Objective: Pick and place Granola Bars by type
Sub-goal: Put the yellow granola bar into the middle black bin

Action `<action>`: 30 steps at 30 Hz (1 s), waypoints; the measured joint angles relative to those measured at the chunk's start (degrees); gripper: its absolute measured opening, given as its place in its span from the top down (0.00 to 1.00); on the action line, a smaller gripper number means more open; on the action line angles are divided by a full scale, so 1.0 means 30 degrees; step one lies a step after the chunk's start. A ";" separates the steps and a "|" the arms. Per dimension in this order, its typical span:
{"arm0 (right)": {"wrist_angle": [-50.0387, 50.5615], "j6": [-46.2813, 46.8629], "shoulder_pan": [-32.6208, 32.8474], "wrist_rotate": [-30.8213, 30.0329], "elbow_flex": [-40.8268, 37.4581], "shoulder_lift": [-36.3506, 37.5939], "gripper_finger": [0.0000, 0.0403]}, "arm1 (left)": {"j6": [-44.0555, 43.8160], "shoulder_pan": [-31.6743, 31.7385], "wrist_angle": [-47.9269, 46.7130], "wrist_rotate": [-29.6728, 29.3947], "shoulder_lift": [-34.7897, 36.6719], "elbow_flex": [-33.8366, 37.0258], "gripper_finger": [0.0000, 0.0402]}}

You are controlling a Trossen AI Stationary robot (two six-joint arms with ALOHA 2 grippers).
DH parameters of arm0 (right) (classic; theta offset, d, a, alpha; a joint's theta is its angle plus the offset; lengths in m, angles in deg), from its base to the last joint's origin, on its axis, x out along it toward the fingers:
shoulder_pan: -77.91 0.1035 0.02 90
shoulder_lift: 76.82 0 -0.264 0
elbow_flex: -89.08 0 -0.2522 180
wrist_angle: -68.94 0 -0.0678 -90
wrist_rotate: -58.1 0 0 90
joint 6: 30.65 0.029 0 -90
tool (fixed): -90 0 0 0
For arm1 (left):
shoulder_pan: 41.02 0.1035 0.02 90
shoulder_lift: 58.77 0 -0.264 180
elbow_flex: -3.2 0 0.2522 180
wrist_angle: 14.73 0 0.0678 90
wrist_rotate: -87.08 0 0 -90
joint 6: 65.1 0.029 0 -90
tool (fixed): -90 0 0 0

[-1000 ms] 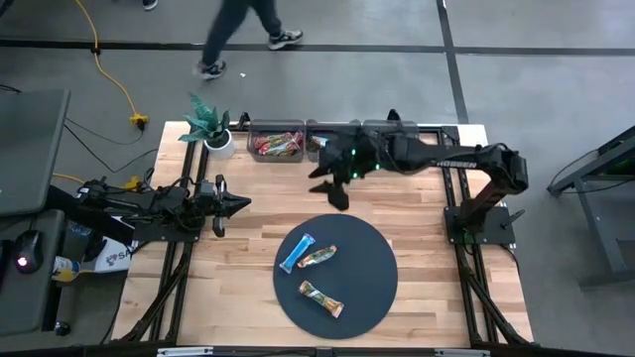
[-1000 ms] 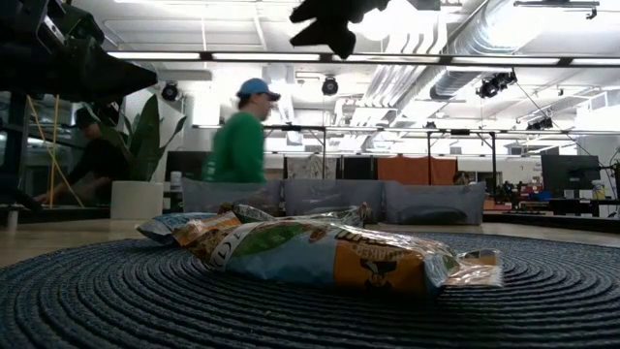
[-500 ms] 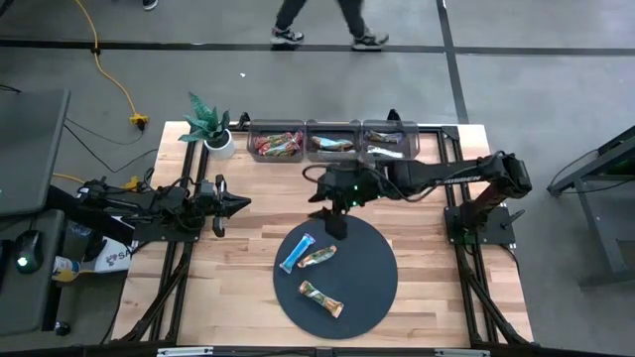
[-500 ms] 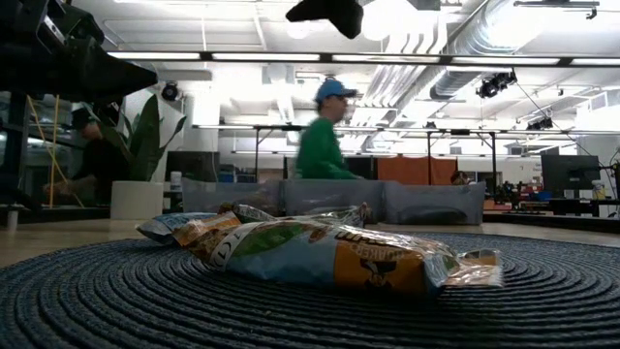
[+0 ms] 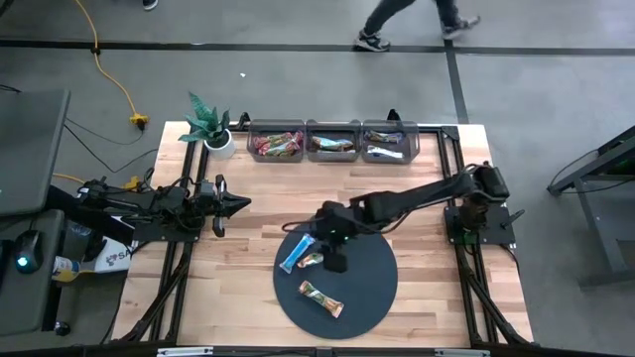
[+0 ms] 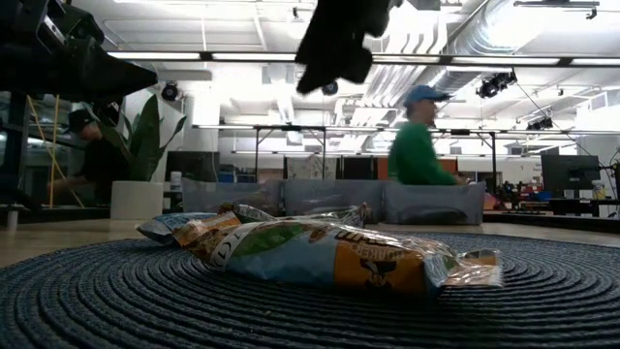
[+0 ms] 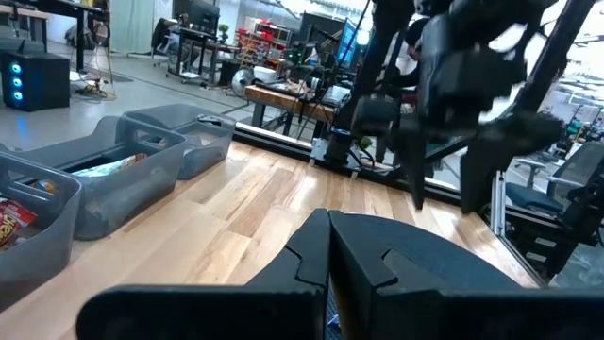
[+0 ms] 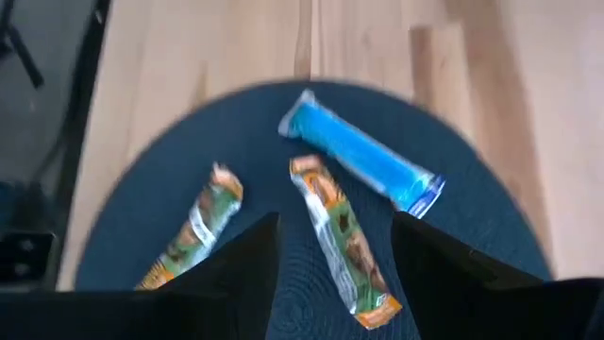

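Wood table, dark round mat (image 5: 362, 288) out front. The right gripper (image 5: 335, 260) hovers over it, fingers apart and empty, straddling the middle granola bar (image 8: 342, 241), whose long axis seems to run along the gap. Left gripper (image 5: 230, 205) waits well away, looks closed.

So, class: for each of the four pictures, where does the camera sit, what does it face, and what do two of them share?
High: overhead, straight down on table; both arms.
Low: mat level, facing room; right gripper above.
Left wrist: on parked left arm, sees bins.
Right wrist: looks down, open fingers over bars.
Shared: blue bar, high and right wrist.
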 joint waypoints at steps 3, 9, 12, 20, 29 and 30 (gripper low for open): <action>0.0178 -0.0651 0.0218 0.0374 0.0000 -0.0807 0.54 | 0.0000 0.0000 0.0002 0.0000 -0.0002 0.0001 1.00; 0.0610 -0.2812 0.0852 0.0574 0.0000 -0.2018 0.53 | 0.0000 0.0000 -0.0005 0.0000 -0.0002 0.0000 1.00; 0.0958 -0.4012 0.1140 0.0033 -0.0007 -0.2481 0.51 | 0.0000 0.0000 0.0000 0.0002 -0.0002 0.0000 1.00; 0.0532 -0.5672 0.1394 -0.1797 -0.0007 -0.3391 0.45 | 0.0000 0.0000 -0.0005 0.0004 0.0001 0.0001 1.00; -0.0514 -0.5507 0.1605 -0.2705 0.0000 -0.4471 0.41 | 0.0000 0.0000 -0.0005 0.0000 0.0005 -0.0001 1.00; -0.0510 -0.5506 0.1605 -0.2699 0.0000 -0.4597 0.41 | 0.0000 0.0000 0.0001 0.0002 0.0003 -0.0001 1.00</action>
